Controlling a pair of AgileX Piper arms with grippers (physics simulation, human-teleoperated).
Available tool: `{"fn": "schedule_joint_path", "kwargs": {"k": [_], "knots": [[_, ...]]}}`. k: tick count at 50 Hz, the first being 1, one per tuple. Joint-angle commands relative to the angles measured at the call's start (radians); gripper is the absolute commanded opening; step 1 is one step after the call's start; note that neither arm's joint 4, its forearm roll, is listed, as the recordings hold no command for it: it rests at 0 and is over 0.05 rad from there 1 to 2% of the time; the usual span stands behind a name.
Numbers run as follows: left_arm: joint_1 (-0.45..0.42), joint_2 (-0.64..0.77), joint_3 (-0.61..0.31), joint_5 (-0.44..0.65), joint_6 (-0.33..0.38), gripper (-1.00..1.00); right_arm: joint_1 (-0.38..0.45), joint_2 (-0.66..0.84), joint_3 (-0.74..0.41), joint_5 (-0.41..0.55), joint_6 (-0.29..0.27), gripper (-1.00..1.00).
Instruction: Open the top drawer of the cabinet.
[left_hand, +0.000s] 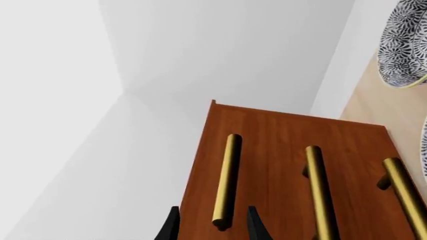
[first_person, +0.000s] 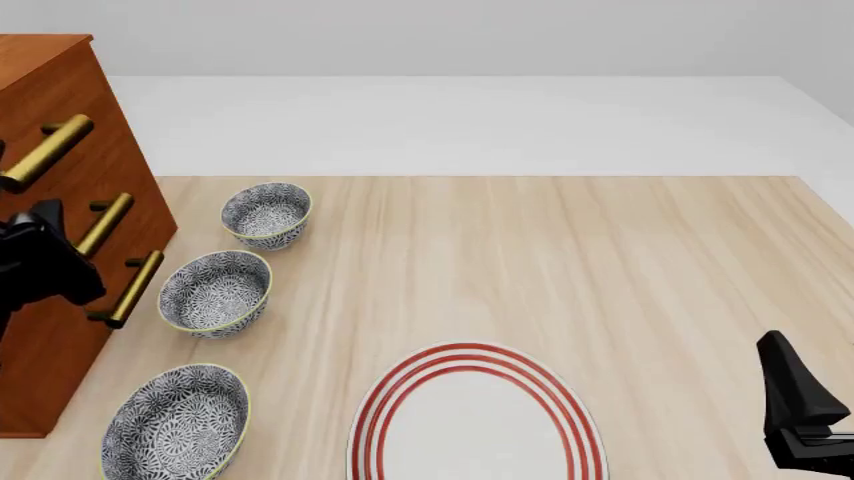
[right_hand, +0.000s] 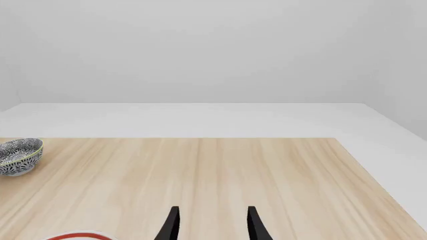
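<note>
The cabinet (first_person: 40, 375) stands at the table's left edge, reddish-brown, with three brass bar handles. The top drawer (first_person: 64, 100) has the uppermost handle (first_person: 47, 152), and its front looks flush with the others. In the left wrist view the top drawer (left_hand: 253, 145) is the one farthest from the table. My left gripper (left_hand: 212, 227) is open, with its two fingertips either side of the near end of that drawer's handle (left_hand: 227, 180). In the front view it (first_person: 34, 240) is a dark shape against the cabinet front. My right gripper (right_hand: 213, 227) is open and empty, low at the front right (first_person: 801, 415).
Three patterned bowls (first_person: 267, 213) (first_person: 215, 290) (first_person: 175, 420) stand in a row just right of the cabinet. A red-ringed white plate (first_person: 474, 425) lies at the front centre. The two lower handles (left_hand: 320, 195) (left_hand: 407, 195) sit beside the gripped-around one.
</note>
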Motion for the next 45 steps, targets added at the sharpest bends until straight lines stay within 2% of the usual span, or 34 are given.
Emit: {"fn": "schedule_joint_path", "kwargs": {"k": [1, 17, 19, 20, 45], "knots": [[0.008, 0.016, -0.009, -0.001, -0.002, 1.0, 0.0, 0.0, 0.0, 0.0, 0.0, 1.0], [0.018, 0.05, -0.013, -0.026, 0.014, 1.0, 0.0, 0.0, 0.0, 0.0, 0.0, 1.0], [0.013, 0.061, 0.004, -0.043, 0.037, 1.0, 0.0, 0.0, 0.0, 0.0, 0.0, 1.0], [0.017, 0.059, -0.005, -0.056, 0.034, -1.0, 0.0, 0.0, 0.0, 0.0, 0.0, 1.0], [0.012, 0.052, -0.009, -0.045, 0.043, -1.0, 0.0, 0.0, 0.0, 0.0, 0.0, 1.0]]}}
